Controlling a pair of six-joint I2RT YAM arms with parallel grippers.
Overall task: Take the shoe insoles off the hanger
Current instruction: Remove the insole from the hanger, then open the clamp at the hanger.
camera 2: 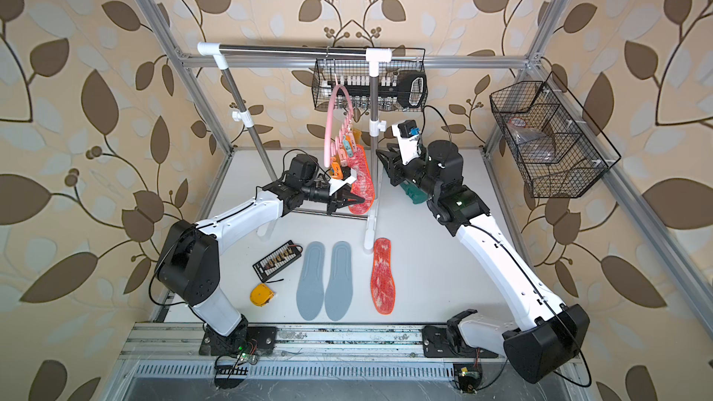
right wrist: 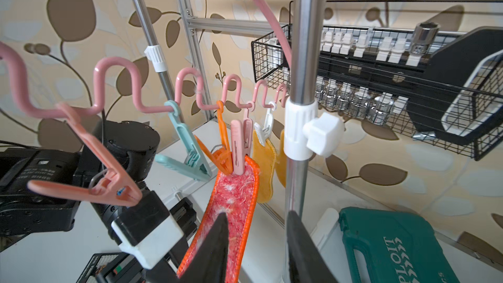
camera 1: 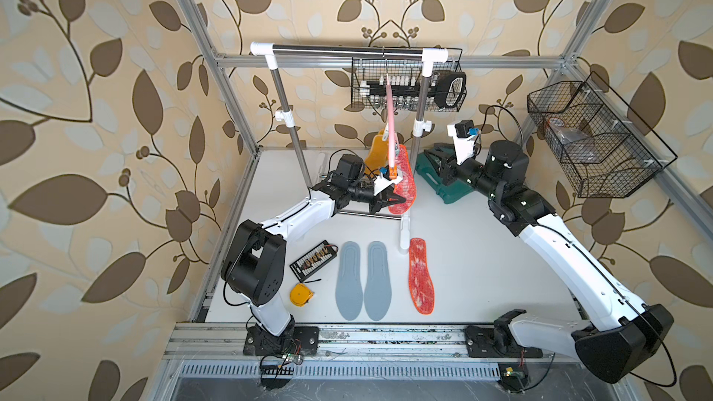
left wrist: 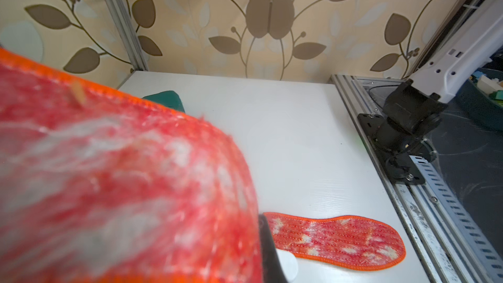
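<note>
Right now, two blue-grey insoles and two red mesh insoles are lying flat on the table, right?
Not quite. Two blue-grey insoles lie flat on the table, but only one red mesh insole does; the second red insole hangs clipped to the hanger, as the right wrist view shows.

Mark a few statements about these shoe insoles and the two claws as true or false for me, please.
1. Two blue-grey insoles lie side by side on the table. True.
2. Both red ones are off the hanger. False: one red insole lies on the table, while the hanging red insole is held by a pink clip.
3. The yellow insoles lie on the table. False: they hang clipped to the hanger.
4. The left claw is closed on the hanging red insole. True.
5. The right claw stands open, holding nothing. True.
</note>
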